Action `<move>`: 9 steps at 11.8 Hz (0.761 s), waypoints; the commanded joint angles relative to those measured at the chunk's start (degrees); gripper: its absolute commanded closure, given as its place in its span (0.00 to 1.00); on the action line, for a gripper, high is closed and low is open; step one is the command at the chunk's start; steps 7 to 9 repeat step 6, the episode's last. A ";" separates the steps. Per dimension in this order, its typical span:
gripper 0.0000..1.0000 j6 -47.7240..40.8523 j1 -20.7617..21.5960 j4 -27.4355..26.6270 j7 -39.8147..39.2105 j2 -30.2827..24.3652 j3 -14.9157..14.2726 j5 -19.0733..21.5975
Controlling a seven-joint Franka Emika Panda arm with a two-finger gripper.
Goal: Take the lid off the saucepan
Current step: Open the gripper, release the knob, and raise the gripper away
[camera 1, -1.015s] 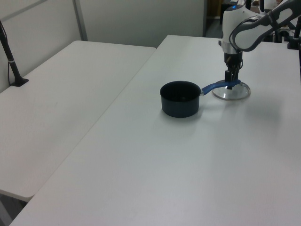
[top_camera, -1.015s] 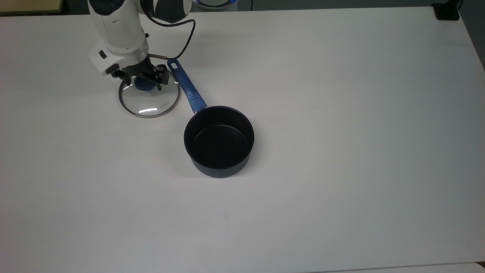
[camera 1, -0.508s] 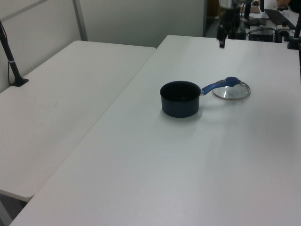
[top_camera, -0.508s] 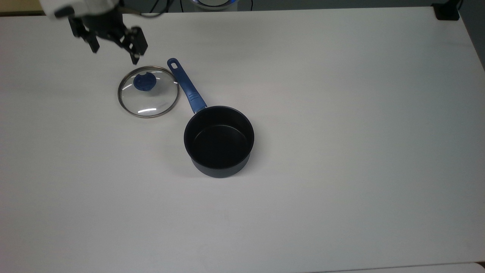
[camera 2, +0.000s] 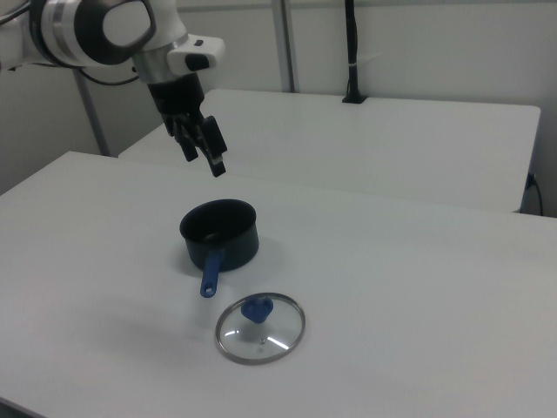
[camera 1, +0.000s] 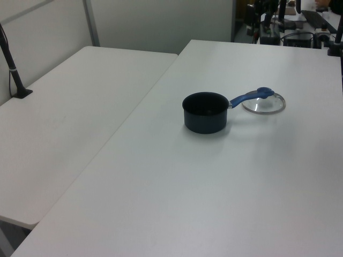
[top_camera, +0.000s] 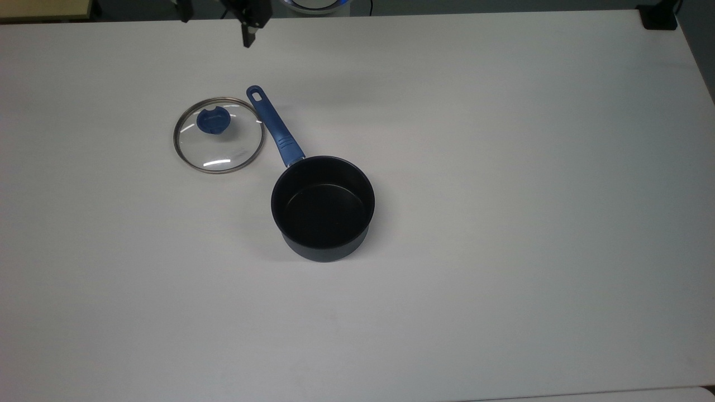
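The saucepan (top_camera: 323, 207) stands uncovered mid-table, its black inside bare and its blue handle (top_camera: 276, 127) pointing to the top view's upper left. Beside that handle the glass lid (top_camera: 219, 135) lies flat on the table with its blue knob (top_camera: 212, 121) up. My gripper (top_camera: 215, 17) hangs open and empty at the top view's upper edge, well clear of the lid. In the right view the gripper (camera 2: 204, 161) is high above the table, showing above the saucepan (camera 2: 219, 233), and the lid (camera 2: 260, 327) lies in front. The left view has the saucepan (camera 1: 205, 111) left of the lid (camera 1: 263, 103).
The white table (top_camera: 503, 223) spreads wide to the top view's right and bottom. A second white table (camera 1: 80, 107) adjoins it on the left view's left, with a black post (camera 1: 10, 59) on it. A black block (top_camera: 659, 17) sits at the top view's upper right corner.
The gripper let go of the lid's knob, opened, and rose away toward the table's far edge. The lid and saucepan have stayed in place.
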 commanded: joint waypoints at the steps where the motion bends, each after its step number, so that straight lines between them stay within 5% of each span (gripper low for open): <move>1: 0.00 -0.64 4.46 -0.68 -7.85 -0.71 -3.89 0.89; 3: 0.00 -0.55 4.46 -0.60 -14.65 -0.80 -3.71 1.06; 9: 0.00 -0.55 4.02 -0.60 -14.94 -0.80 -3.53 0.97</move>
